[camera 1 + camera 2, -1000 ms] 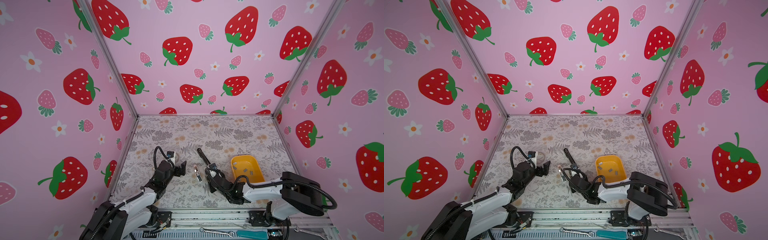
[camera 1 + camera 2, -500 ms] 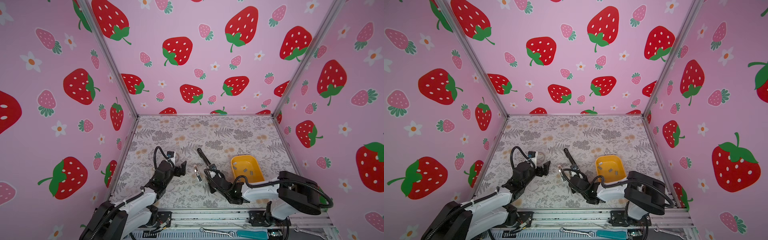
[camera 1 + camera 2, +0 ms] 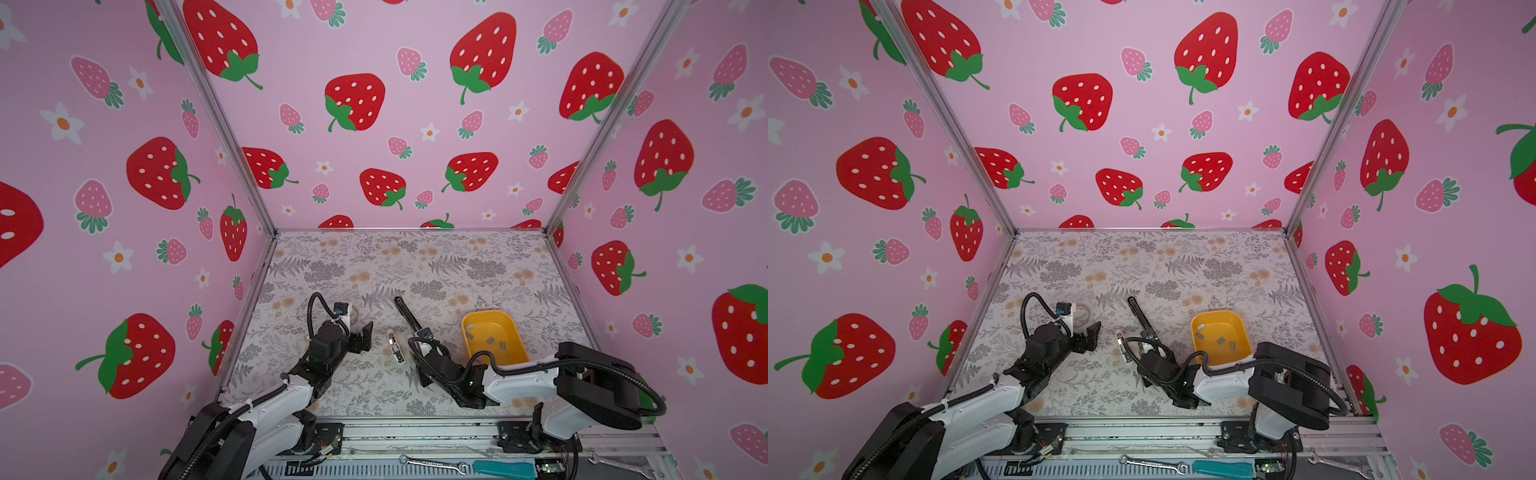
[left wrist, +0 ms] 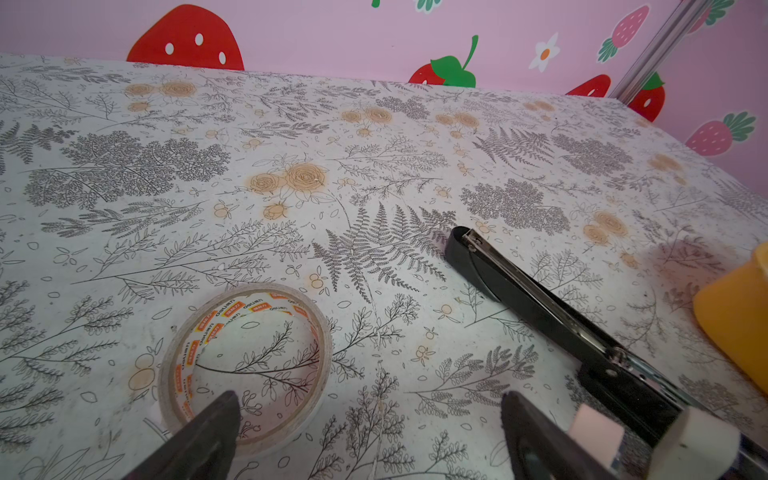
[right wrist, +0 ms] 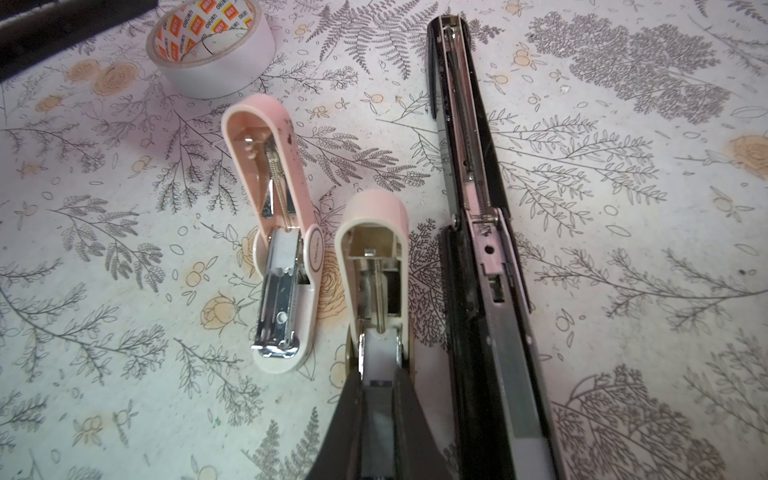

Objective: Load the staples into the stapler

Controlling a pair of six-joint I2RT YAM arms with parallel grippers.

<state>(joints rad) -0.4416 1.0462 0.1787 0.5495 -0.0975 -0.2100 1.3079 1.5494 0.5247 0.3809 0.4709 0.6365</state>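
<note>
**Reader:** Where are the edges, and how much open room is there?

**Legend:** The floral-printed surface (image 3: 415, 266) is boxed on three sides by pink strawberry-patterned walls (image 3: 374, 124). The rounded yellow plastic tray (image 3: 515, 334) sits near the right-hand wall. From the tray to the back wall the surface lies open. A second open stretch runs from the tray's far-left side to the left wall. The loose items are gathered left of the tray, toward the front edge.

**Reader:** What lies there, and where are the staples?

**Legend:** The staples (image 3: 491, 340), short flat grey metal strips, lie scattered inside the tray. Just left of the tray a long black metal stapler (image 3: 409, 316), folded out flat, runs diagonally toward the back. Farther from the tray are two small pale-pink plastic staplers, both with caps swung open. The lying pink stapler (image 5: 282, 257) rests on the surface. The gripped pink stapler (image 5: 376, 208) sits between it and the black one, close beside each. Whether the gripped one is lifted cannot be told. A translucent tape roll (image 4: 249, 293) with an orange-printed core is farthest from the tray.

**Reader:** And the arms?

**Legend:** The right arm stretches low along the tray's near rim, covering part of it. The right pincer (image 5: 379, 382) is clenched on the metal body of the gripped pink stapler. The left arm reaches forward, well apart from the tray. The left pincer (image 3: 363, 340) is spread wide and holds nothing, poised beside the tape roll.
</note>
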